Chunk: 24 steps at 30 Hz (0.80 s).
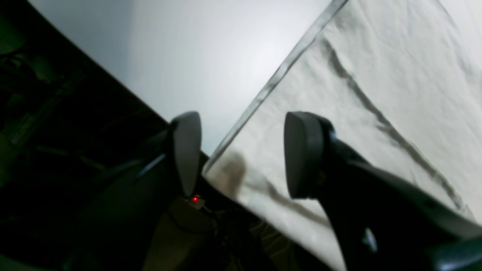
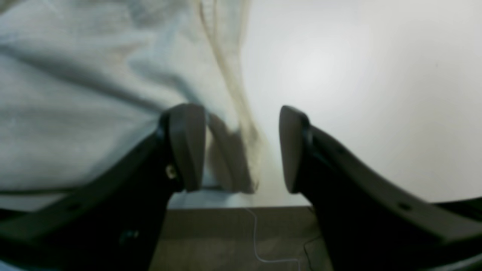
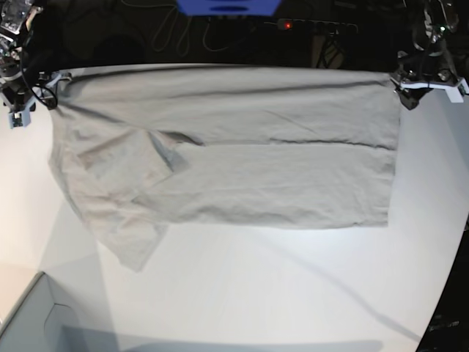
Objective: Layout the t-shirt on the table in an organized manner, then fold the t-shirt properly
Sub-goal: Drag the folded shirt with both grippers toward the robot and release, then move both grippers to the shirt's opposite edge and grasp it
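**Shirt spread along far edge, both grippers released**

Inspection from the base view finds the t-shirt lying flat on the table, stretched along the tabletop's far edge. Its long folded body runs nearly the whole width of that edge. One short sleeve fans out toward the near left corner, and creases run lengthwise across the cloth. A pale box corner sits at the near left corner of the tabletop, apart from the shirt.

My left gripper hangs at the shirt's far corner, on the right side of the base view. Its jaws stand apart with nothing between them; one pad is over the cloth, the other over the table edge beside the hem.

My right gripper is at the opposite far corner. Its jaws are also spread. A bunched fold of the shirt lies in the gap beside one pad, but neither pad clamps it. Whether that pad touches the fold, I cannot tell.
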{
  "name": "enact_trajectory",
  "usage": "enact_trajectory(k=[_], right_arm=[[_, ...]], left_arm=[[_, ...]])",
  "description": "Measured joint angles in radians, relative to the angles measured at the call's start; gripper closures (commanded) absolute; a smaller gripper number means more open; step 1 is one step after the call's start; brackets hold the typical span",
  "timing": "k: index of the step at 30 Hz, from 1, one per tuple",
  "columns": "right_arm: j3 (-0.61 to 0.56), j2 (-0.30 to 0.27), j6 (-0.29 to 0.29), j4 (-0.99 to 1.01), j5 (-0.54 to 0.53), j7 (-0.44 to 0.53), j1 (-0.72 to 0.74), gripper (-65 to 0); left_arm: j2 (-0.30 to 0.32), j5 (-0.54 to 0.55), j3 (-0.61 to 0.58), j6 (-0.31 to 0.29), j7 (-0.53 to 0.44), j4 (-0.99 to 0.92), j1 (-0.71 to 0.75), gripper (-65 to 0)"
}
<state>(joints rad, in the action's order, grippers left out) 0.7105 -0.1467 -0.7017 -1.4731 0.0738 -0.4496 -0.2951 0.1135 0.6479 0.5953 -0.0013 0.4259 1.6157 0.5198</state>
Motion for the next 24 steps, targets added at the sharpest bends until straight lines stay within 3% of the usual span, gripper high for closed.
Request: enact_trajectory(k=[7, 14, 18, 21, 24], right_arm=[[0.050, 0.013, 0.001, -0.114, 0.001, -0.011, 0.006, -31.9], [-0.113, -0.009, 0.002, -0.093, -0.003, -0.009, 0.193, -31.9], [-0.187, -0.029, 0.000, 0.089, 0.082, -0.012, 0.390, -31.9], [-0.195, -0.043, 0.003, 0.333, 0.213, -0.002, 0.575, -32.5], [-0.182, -0.074, 0.006, 0.588, 0.274, -0.002, 0.717, -34.9]], left_arm=[[0.003, 0.000, 0.017, 0.005, -0.007, 0.028, -0.072, -34.1], [0.002, -0.008, 0.014, 0.004, 0.026, 0.023, -0.215, -34.2], [0.001, -0.011, 0.017, 0.002, 0.122, -0.010, -0.324, -34.2], [0.016, -0.009, 0.011, -0.002, 0.157, -0.064, -0.417, -34.2], [0.031, -0.013, 0.011, 0.000, 0.163, -0.137, -0.496, -34.2]])
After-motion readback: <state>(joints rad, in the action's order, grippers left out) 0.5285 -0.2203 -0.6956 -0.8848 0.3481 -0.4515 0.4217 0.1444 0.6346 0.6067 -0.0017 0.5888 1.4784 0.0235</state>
